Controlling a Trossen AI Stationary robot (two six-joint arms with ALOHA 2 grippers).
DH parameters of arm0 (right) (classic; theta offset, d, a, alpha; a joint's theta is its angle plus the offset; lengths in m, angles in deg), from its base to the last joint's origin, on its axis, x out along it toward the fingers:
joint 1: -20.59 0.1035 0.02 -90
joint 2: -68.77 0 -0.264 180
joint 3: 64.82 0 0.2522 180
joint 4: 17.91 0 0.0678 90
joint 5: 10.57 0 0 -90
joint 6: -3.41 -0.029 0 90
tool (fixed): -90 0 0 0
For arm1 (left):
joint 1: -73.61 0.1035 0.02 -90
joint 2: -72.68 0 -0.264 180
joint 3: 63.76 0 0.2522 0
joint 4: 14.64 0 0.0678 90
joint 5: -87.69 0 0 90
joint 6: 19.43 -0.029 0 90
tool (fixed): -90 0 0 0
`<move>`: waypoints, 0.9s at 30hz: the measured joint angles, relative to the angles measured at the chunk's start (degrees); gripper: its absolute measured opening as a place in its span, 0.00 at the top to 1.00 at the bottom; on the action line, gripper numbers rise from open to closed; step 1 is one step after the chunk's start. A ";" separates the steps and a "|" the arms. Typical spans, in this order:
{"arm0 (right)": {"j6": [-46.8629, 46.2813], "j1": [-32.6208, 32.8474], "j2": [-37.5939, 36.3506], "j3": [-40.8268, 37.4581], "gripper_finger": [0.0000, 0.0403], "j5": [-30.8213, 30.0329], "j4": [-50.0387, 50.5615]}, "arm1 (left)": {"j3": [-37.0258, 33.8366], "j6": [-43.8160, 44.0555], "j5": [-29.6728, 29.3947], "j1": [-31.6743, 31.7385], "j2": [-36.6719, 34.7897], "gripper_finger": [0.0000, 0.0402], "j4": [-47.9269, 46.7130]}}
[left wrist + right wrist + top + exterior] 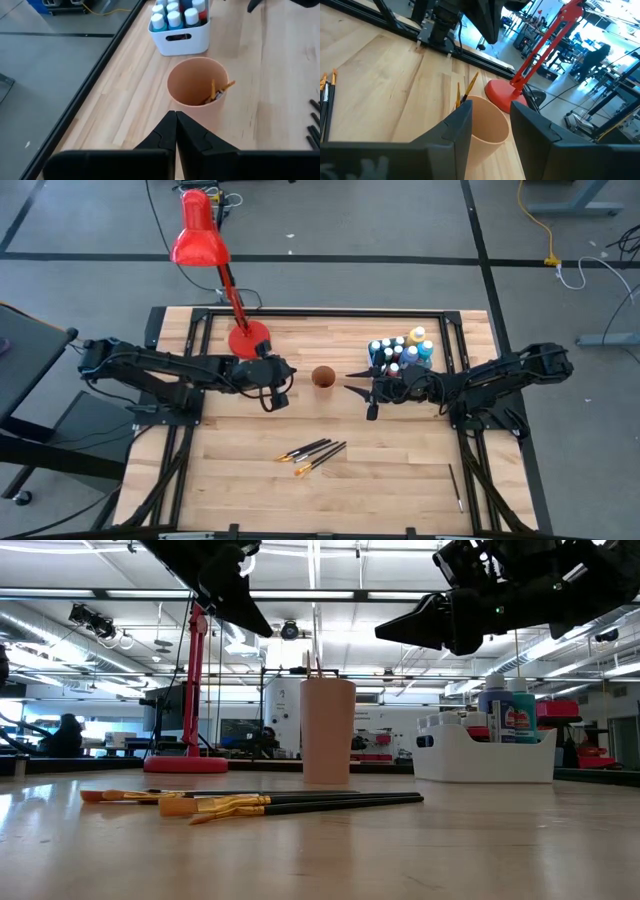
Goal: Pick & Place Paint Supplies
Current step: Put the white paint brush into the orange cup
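Both arms reach inward above the table: left gripper [279,387] fingers pressed together, right gripper [366,392] fingers spread, flanking the orange cup [323,377].

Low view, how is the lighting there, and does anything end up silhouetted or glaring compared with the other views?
Low view: bright ceiling lights backlight both arms into black silhouettes; the table shows a soft sheen, and the brushes are clear. High view: even light, only soft shadows. Right wrist view: the room behind the lamp is bright and washed out.

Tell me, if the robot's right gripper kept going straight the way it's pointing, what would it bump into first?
Probably the orange cup. The right gripper points straight at it, fingers apart, with the cup right ahead between them.
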 joint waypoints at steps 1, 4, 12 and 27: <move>-0.01 0.00 0.00 0.00 0.66 0.00 0.00 | 0.00 0.00 0.03 0.00 0.00 0.98 0.14; -0.02 0.00 0.00 0.00 0.66 0.00 0.00 | 0.00 0.00 0.03 0.00 0.00 0.98 0.62; -0.01 0.00 0.00 0.00 0.66 0.00 -0.02 | 0.00 -0.66 9.28 -0.65 0.00 0.96 0.64; -0.02 0.00 0.00 0.00 0.66 0.00 -0.02 | 0.00 -5.02 11.38 -1.91 0.00 0.95 1.01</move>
